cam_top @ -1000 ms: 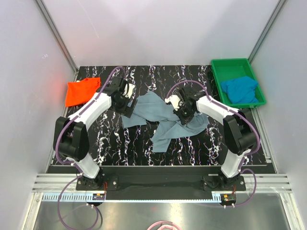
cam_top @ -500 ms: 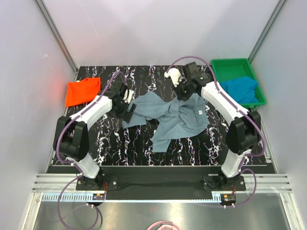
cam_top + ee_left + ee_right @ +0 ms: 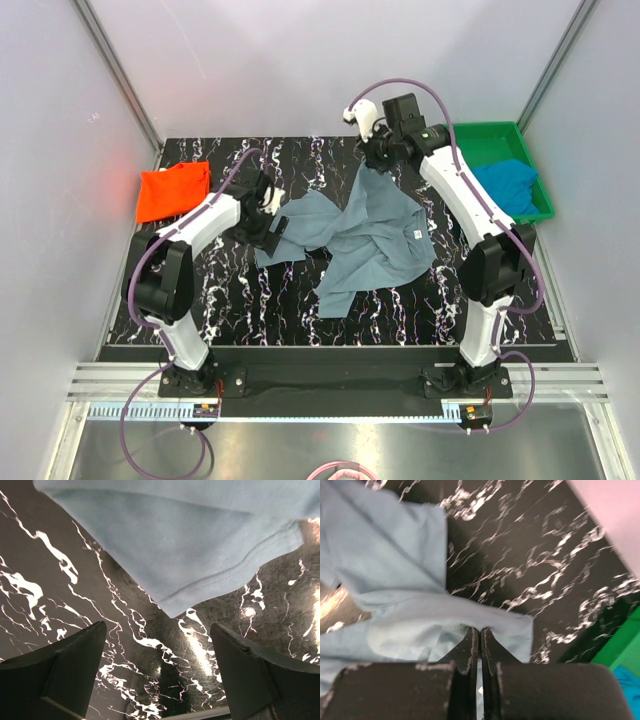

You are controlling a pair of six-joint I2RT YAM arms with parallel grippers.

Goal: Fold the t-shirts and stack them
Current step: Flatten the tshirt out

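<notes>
Holds limp, light grey-blue t-shirt (image 3: 385, 240) in clamped right pincer (image 3: 480, 632) by desk's (image 3: 260, 300) far edge; poises wide, empty left pincer (image 3: 157, 627) over graspable sleeve hem (image 3: 225, 575).

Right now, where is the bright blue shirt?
Top view: the bright blue cloth shirt lies bunched in the green plastic tray at the table's far right corner.

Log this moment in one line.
right gripper: shut on dusty grey-blue cloth t-shirt, edge raised | left gripper: open beside its hem | orange-red t-shirt: far-left | bright blue t-shirt: in green plastic tray

grey-blue t-shirt (image 3: 385, 245) (one corner aloft)
</notes>
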